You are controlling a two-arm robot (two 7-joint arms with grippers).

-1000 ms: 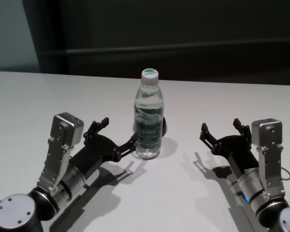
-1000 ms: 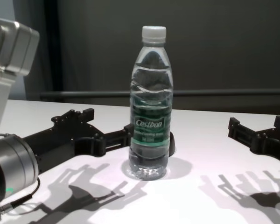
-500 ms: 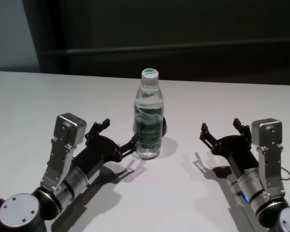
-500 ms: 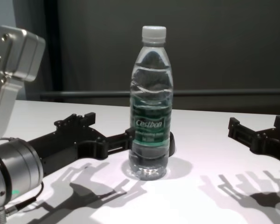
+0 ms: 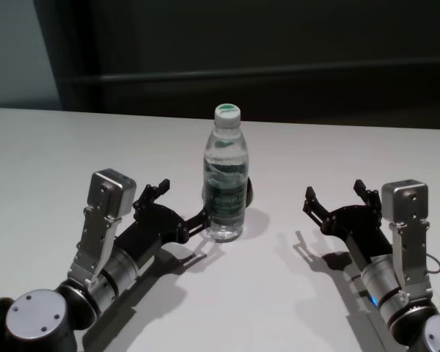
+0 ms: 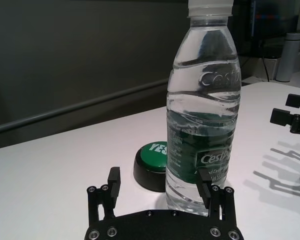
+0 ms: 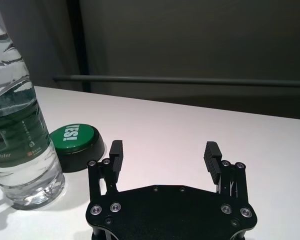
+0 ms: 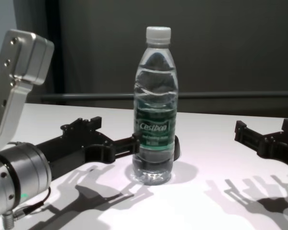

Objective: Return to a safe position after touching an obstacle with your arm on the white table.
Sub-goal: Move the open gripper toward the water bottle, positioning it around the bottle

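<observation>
Chest view, nearest first: the left gripper (image 8: 116, 139) lies low over the white bench (image 8: 192, 211) with its fingers spread apart, holding nothing. Its inner finger (image 8: 134, 142) rests against the lower side of the obstacle (image 8: 156, 120) — a tall clear water bottle — at about the level of the green label; the other finger stands clear on the left. The right gripper (image 8: 266, 136) sits parked well apart on the right, its fingers likewise spread and empty.

The bottle stands upright near the middle of the bench, between the two arms. Just behind it, partly hidden, is a low green button (image 6: 152, 165) marked "YES".

As for handling, the bottle looks nearly full, so it should be fairly heavy and bottom-steady, though tall and narrow enough to tip under a sideways push up high. Its thin ribbed wall would likely dent under a squeeze, and the smooth plastic looks slippery. Were it to be gripped, the labelled waist seems the best spot — but the task calls for no hold at all. The left arm probably needs to draw straight back, away from the contact, without dragging the finger across the wall and nudging the bottle toward the button.
</observation>
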